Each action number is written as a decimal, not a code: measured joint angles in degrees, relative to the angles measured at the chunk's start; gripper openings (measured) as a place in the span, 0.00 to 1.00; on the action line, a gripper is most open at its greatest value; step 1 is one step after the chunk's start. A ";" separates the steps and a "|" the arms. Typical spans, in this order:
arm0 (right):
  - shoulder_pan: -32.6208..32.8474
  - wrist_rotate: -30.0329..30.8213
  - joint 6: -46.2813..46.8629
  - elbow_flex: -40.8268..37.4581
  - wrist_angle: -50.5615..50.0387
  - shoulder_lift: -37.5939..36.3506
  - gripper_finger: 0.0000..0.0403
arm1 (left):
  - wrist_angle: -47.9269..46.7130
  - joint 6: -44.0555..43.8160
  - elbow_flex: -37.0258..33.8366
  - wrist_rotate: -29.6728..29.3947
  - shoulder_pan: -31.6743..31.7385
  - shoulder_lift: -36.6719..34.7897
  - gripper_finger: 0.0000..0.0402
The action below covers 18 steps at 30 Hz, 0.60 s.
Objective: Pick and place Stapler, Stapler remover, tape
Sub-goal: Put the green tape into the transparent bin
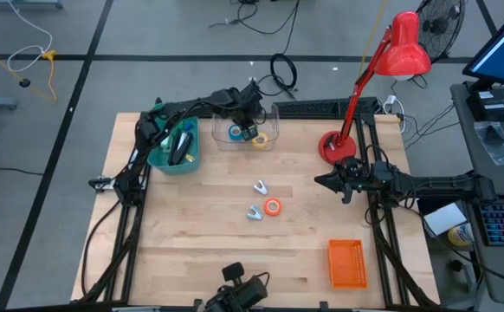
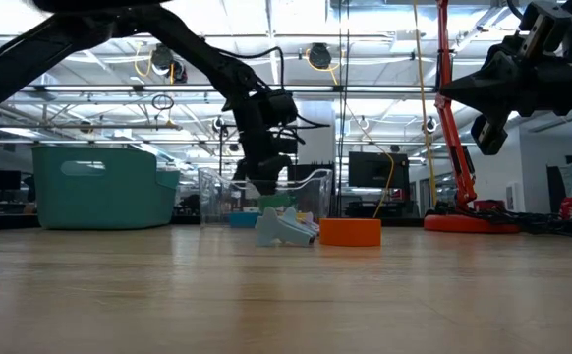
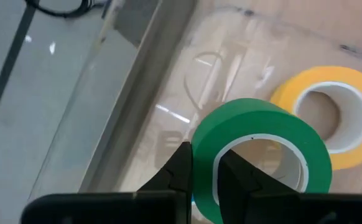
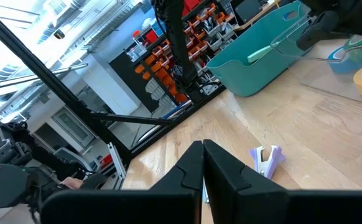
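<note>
My left gripper (image 1: 250, 130) reaches down into a clear container (image 1: 274, 113) at the table's far side and is shut on a green tape roll (image 3: 262, 124). A yellow roll (image 3: 330, 112) lies flat on the container's floor right beside it, and a blue roll (image 1: 235, 133) lies there too. An orange roll (image 1: 273, 206) lies flat mid-table just right of two pale stapler removers (image 1: 260, 186) (image 1: 254, 212). Dark items (image 1: 180, 147) lie in the teal bin (image 1: 161, 160). My right gripper (image 1: 324, 180) waits shut at the table's right side, above the table. My left gripper pinches the green roll's ring wall (image 3: 204, 146), one finger (image 3: 237, 177) inside the pale core and one (image 3: 180, 171) outside. The fingers slant down from above into the clear container. The roll is held nearly flat; its lower side is hidden by the fingers.
A red desk lamp (image 1: 334, 146) stands on the table's far right. An orange basket (image 1: 347, 263) sits at the near right. The teal bin stands just left of the clear container. Bare wood spreads across the near left.
</note>
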 joint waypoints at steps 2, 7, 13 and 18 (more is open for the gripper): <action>0.00 0.00 0.00 0.00 0.00 -0.01 0.01 | 0.28 1.48 0.02 -0.14 -0.42 -0.13 0.10; 0.02 0.00 0.00 0.00 0.00 -0.01 0.01 | 2.33 3.57 0.02 -0.38 -1.06 -0.14 0.10; 0.02 0.00 0.00 0.00 0.00 0.00 0.01 | 2.08 3.91 0.02 -1.71 -0.62 -0.14 0.10; 0.02 0.00 0.00 0.00 -0.01 0.00 0.01 | 2.62 2.97 0.02 -4.08 0.47 -0.10 0.12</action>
